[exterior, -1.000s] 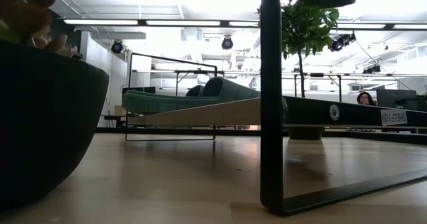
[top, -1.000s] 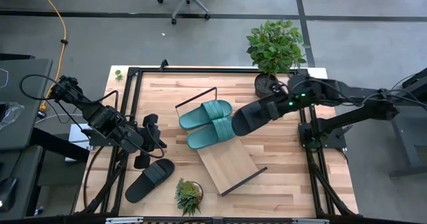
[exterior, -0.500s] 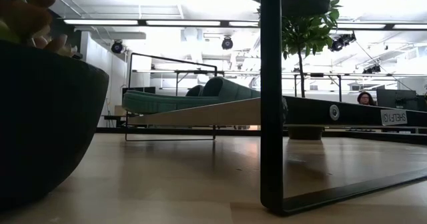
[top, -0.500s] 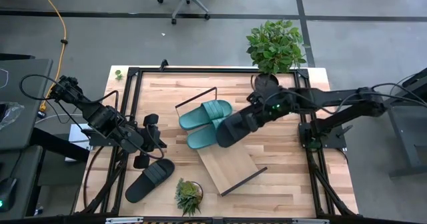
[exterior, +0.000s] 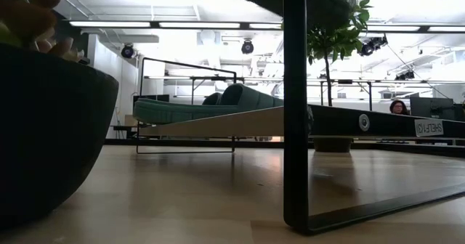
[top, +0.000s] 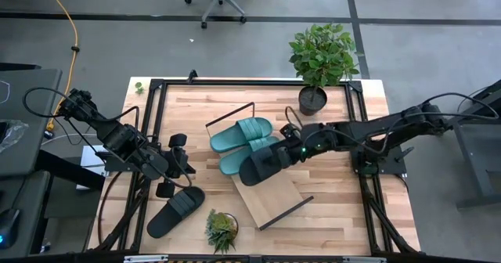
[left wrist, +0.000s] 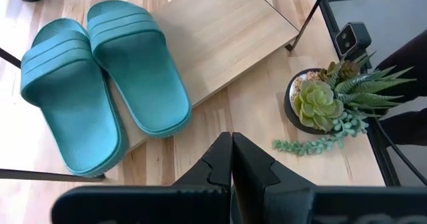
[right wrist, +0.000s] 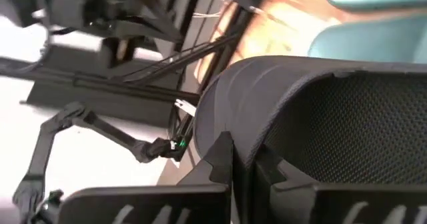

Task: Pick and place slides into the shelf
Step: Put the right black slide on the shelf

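The right gripper (top: 291,149), clenched on a black slide (top: 262,166), has carried it over the shelf (top: 270,191) beside the teal pair (top: 244,143), ready to set down.

The shelf (top: 266,183) is lying at the table's (top: 344,208) centre, running from ten o'clock to four o'clock. Two slides (top: 243,145) are sitting side by side on its ten o'clock end. A third slide (top: 264,163), gripped by the right gripper (top: 291,151), is hanging over the shelf just at their four o'clock side. A fourth slide (top: 175,211) is lying on the table at eight o'clock, with the left gripper (top: 182,163) above it at nine. A small succulent (top: 221,229) is standing at six o'clock, a potted plant (top: 321,59) at one o'clock.
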Available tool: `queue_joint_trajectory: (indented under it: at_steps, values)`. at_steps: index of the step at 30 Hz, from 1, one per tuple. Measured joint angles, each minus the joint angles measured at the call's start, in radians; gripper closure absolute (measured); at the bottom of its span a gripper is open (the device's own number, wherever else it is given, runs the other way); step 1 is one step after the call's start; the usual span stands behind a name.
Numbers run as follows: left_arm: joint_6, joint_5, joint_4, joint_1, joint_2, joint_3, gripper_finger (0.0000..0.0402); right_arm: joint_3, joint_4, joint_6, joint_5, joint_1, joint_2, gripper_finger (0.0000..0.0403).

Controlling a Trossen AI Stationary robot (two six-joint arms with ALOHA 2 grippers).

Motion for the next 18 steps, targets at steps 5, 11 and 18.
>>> queue_joint_trajectory:
  at_steps: [5, 11, 18]
  values:
    - [0.002, 0.0, -0.003, 0.0, 0.0, 0.0, 0.0401, -0.083, 0.049, 0.114, 0.051, 0.029, 0.001, 0.0403]
    - [0.002, -0.005, -0.004, 0.0, 0.0, 0.0, 0.0401, -0.135, 0.056, 0.179, 0.078, 0.047, 0.0, 0.0403]
    - [0.002, -0.006, -0.004, 0.0, 0.0, 0.0, 0.0401, -0.202, 0.172, 0.215, 0.087, 0.044, -0.001, 0.0403]
